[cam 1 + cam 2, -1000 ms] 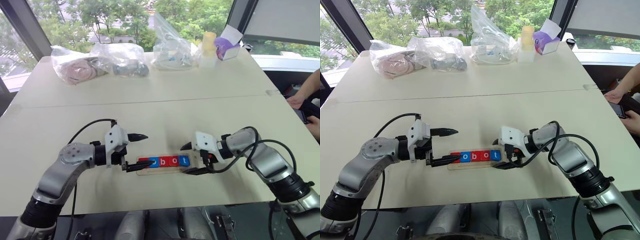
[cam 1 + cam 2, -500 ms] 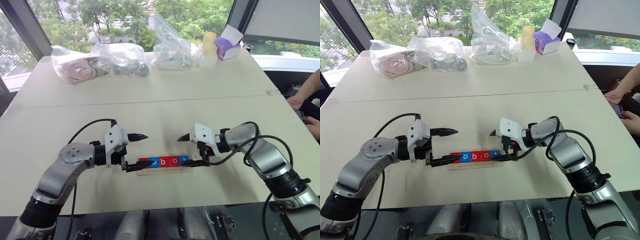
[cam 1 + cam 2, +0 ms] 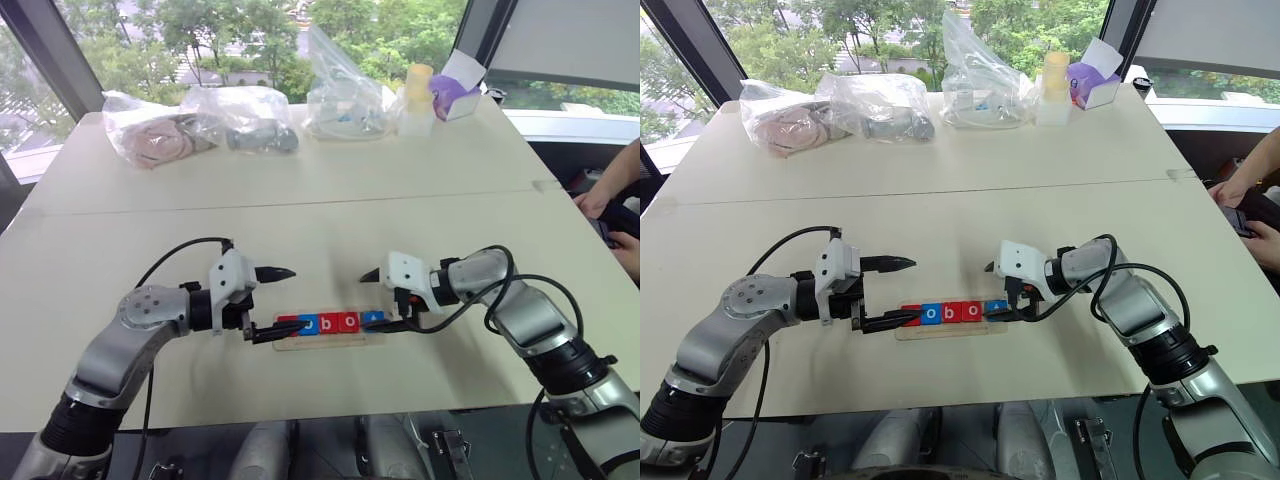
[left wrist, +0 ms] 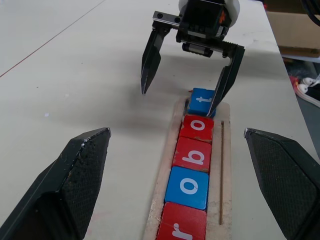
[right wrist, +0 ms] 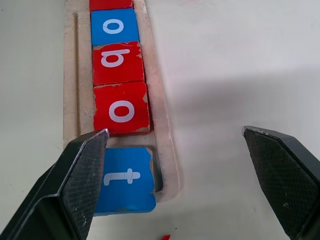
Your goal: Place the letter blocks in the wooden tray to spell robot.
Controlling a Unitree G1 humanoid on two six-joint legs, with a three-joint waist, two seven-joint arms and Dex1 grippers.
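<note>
Touching right claw (image 4: 187,90): blue t block (image 4: 201,101)

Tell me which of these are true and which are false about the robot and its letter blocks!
1. The letter blocks in the wooden tray read r, o, b, o, t. True.
2. The t block is red. False: it is blue.
3. The left hand is squeezing the r block. False: its fingers are spread wide, with the tray's end between them.
4. The right hand is open, one finger beside the t block. True.
5. The t block lies flat in line with the rest. False: it is tipped, with a gap to the red o block.
</note>
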